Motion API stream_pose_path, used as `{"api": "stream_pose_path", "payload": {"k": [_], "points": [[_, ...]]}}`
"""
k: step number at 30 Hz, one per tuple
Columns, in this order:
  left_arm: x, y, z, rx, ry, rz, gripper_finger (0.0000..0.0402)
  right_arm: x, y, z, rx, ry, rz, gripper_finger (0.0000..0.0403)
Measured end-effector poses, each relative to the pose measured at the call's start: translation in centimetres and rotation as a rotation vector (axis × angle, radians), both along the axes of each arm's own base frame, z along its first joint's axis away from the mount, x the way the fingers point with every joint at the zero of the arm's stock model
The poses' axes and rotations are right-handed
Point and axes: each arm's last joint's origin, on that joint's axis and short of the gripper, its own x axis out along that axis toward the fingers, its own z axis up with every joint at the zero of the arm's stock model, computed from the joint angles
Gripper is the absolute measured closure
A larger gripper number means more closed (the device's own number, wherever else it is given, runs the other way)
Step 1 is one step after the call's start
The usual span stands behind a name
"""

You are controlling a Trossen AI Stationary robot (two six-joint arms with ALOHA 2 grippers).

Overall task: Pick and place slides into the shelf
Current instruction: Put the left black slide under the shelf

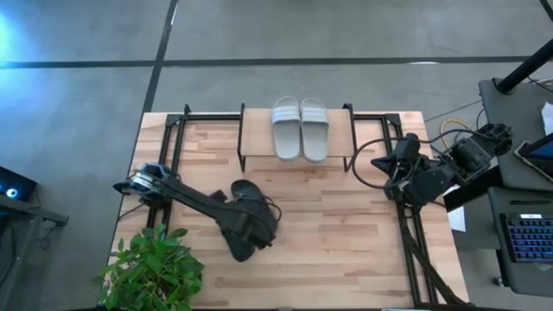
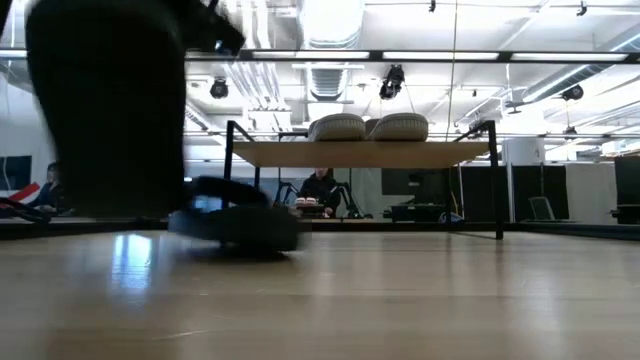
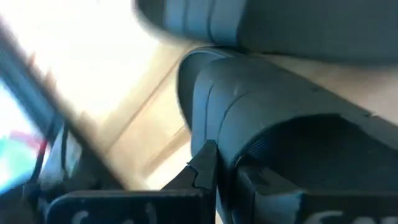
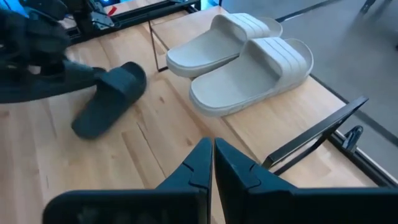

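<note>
I can read no brand, label or writing on any sandal or on the rack. The light grey pair (image 1: 301, 128) sits side by side on the shelf (image 1: 259, 138), touching along their inner edges, toes toward the counter's far edge; each has a wide strap with moulded ribs running across it and a smooth matte footbed, seen clearly in the right wrist view. The shelf is a pale wooden plank on thin black metal legs, standing at the far middle of the butcher-block counter (image 1: 346, 233). One black slide (image 4: 109, 99) lies on the counter in front of the shelf, to its left, matte with the same wide ribbed strap, open toe pointing away from the shelf. The left end effector (image 1: 246, 229) holds up a second black slide (image 3: 273, 124) near the counter's middle-left; its wrist camera is filled by the dark ribbed strap, and the fingers are gripping it. The right end effector (image 4: 212, 163) waits at the counter's right side, fingers pressed together, holding nothing. A potted plant (image 1: 154, 268) stands at the near left corner.
</note>
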Motion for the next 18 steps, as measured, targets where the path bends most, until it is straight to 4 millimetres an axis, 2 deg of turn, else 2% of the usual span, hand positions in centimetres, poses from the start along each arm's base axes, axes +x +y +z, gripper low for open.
{"api": "stream_pose_path", "payload": {"k": [5,8,11,14,18], "points": [[1.3,-1.5,5.7,-0.079,-0.271,-0.334,0.0401,-0.2,-0.1,0.1,0.015,-0.012,-0.008,0.0394],[1.9,-1.8,8.6,-0.057,-0.396,-0.395,0.0401,-0.2,-0.2,0.1,0.028,-0.021,-0.018,0.0394],[2.4,-1.4,10.6,0.070,-0.491,-0.401,0.0401,-0.3,-0.2,0.1,0.036,-0.027,-0.023,0.0394],[3.3,-0.6,10.8,0.206,-0.526,-0.374,0.0401,-0.3,-0.2,0.1,0.045,-0.031,-0.030,0.0394],[5.7,0.9,9.1,0.206,-0.527,-0.351,0.0401,-0.3,-0.2,0.1,0.051,-0.035,-0.034,0.0394]]}}
